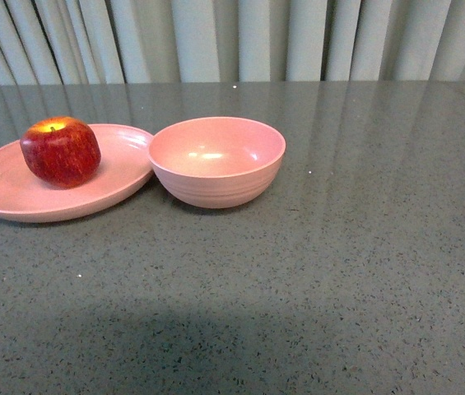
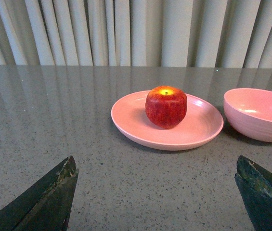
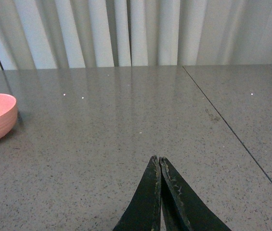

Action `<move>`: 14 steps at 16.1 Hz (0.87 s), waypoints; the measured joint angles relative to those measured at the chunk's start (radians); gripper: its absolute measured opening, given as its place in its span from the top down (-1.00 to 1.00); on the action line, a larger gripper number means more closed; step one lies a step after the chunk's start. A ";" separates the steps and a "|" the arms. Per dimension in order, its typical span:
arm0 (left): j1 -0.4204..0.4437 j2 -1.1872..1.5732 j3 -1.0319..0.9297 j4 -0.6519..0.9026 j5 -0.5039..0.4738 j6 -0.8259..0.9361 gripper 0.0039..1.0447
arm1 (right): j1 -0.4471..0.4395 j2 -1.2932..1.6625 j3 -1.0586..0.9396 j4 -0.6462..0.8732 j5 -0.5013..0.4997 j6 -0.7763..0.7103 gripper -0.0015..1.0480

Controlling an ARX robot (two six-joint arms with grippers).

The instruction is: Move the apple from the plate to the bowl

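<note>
Apple (image 1: 60, 151) first: where does it sit?
On the pink plate (image 1: 2, 193), near its middle, upright with the yellow stem dimple facing up. Nothing grips it.
What is around it?
The pink bowl (image 1: 216, 185) stands on the robot's right of the plate, just beside it. Their rims come very close, but I cannot tell whether they touch. The bowl is upright, its hollow open to the top. Both rest on a grey speckled table (image 1: 339, 271), and a pale pleated curtain (image 1: 240, 41) hangs behind the far edge.
Does anything stand in the way?
From the left wrist view, only table surface lies between the left jaws and the plate, and the apple rises well above the plate's low rim. The bowl's wall is the higher edge beside it.
And the jaws?
The left jaws are spread wide and hold nothing, with apple and plate seen between the two dark tips, well ahead. The right jaws are pressed together tip to tip, with nothing held, over table on the robot's right of the bowl. A thin seam (image 3: 232, 130) crosses the table there.
Counts?
One apple, one plate, one bowl, two sets of jaws
</note>
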 joint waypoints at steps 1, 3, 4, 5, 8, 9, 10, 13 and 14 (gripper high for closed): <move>0.000 0.000 0.000 0.000 0.000 0.000 -0.88 | 0.000 -0.016 -0.005 -0.006 0.000 0.000 0.97; 0.000 0.000 0.000 0.000 0.001 0.000 -0.88 | 0.000 -0.096 -0.008 -0.117 0.000 0.000 0.97; 0.000 0.000 0.000 0.000 -0.001 0.000 -0.88 | 0.000 -0.173 -0.026 -0.161 -0.001 -0.001 0.97; 0.000 0.000 0.000 0.001 0.001 0.000 -0.88 | 0.000 -0.190 -0.026 -0.143 -0.001 -0.002 0.97; 0.000 0.000 0.000 0.000 0.001 0.000 -0.88 | 0.000 -0.212 -0.048 -0.151 -0.001 -0.002 0.97; 0.000 0.000 0.000 0.000 0.000 0.000 -0.88 | 0.000 -0.211 -0.048 -0.151 0.000 -0.003 0.97; 0.000 0.000 0.000 0.000 0.000 0.000 -0.88 | 0.000 -0.211 -0.048 -0.153 0.000 -0.002 0.97; 0.000 0.000 0.000 0.000 0.001 0.000 -0.88 | 0.000 -0.211 -0.048 -0.153 -0.001 -0.003 0.76; 0.000 0.000 0.000 0.000 0.001 0.000 -0.88 | 0.000 -0.211 -0.048 -0.153 -0.001 -0.003 0.58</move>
